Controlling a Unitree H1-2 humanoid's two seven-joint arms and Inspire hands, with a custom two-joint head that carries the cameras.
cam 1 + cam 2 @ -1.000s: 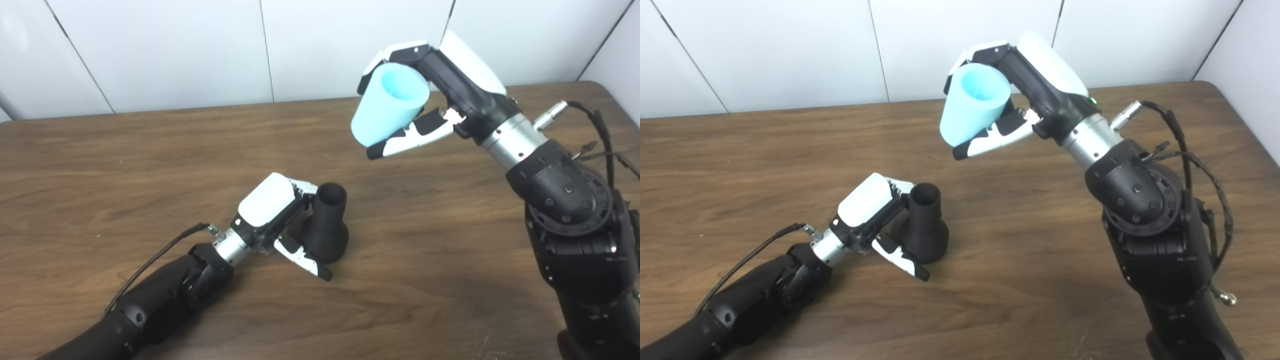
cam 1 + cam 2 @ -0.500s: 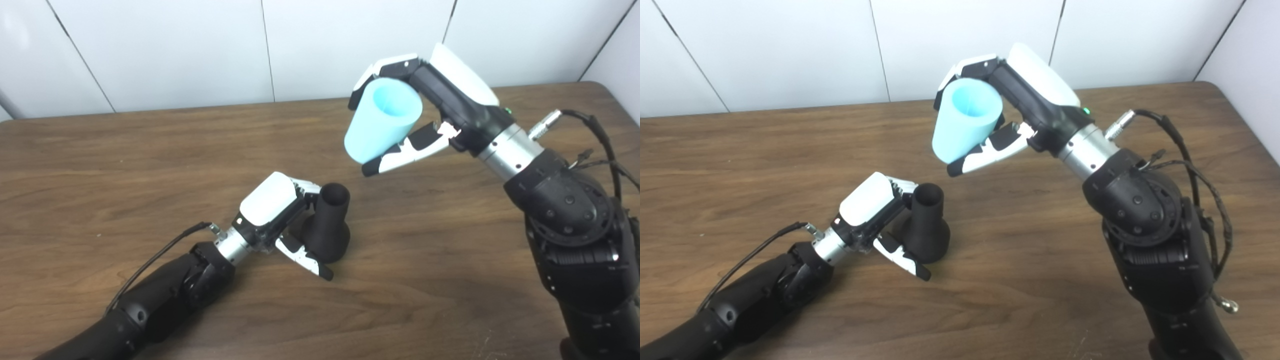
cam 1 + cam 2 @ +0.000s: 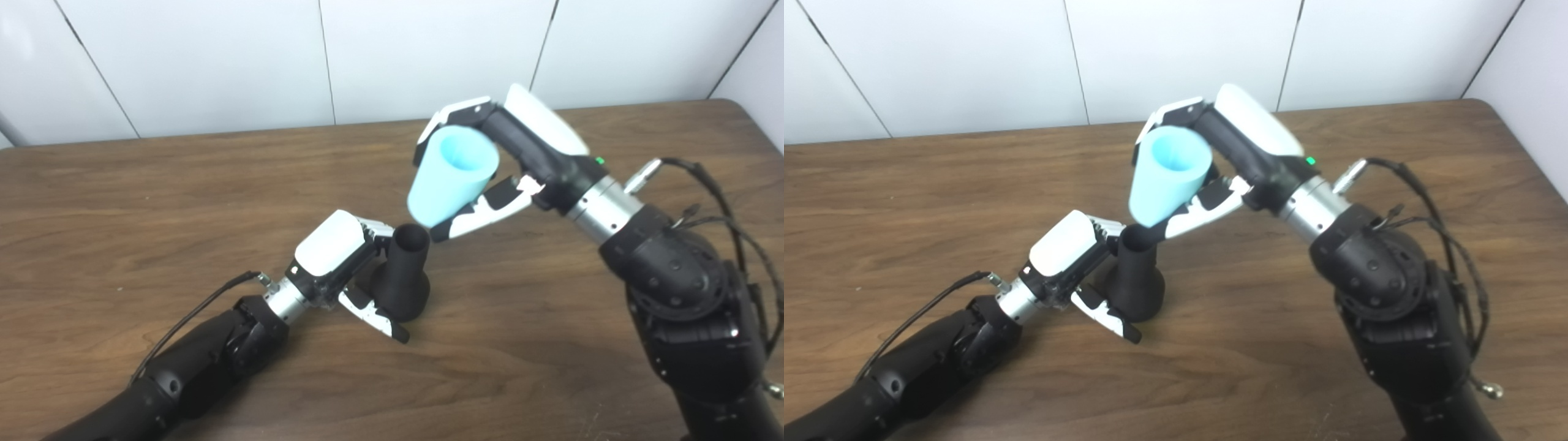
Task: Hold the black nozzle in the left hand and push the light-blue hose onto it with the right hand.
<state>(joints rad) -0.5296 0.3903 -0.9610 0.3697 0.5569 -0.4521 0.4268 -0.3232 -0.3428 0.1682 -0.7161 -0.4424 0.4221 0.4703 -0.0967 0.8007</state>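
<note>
- Black and flared at its base, the nozzle (image 3: 402,275) stands upright on our wooden table (image 3: 122,202), its narrow open mouth pointing up
- We have our left hand (image 3: 343,269) wrapped around the nozzle from the left: the fingers (image 3: 376,229) curl behind its neck and the thumb (image 3: 376,318) lies across the front of the wide base, so the hand is grasping the nozzle
- Our left arm comes in low over the table from the bottom left corner, with a thin cable (image 3: 196,309) looping beside the wrist
- We hold the light-blue hose (image 3: 450,177) in our right hand (image 3: 502,159), fingers over its far side and thumb (image 3: 474,217) under its near side; it is a short tapered piece, gripped firmly
- The hose is tilted, its wide open end up and toward us, its narrow end down and to the left
- That narrow end hangs just above and a little right of the nozzle's mouth; in the right eye view it looks close to the rim, and we cannot tell whether the two touch
- The hose is not yet seated over the nozzle
- Our right forearm rises steeply from the bottom right corner, with dark cables (image 3: 729,208) trailing off its wrist
- White wall panels (image 3: 214,61) stand behind the table's far edge
</note>
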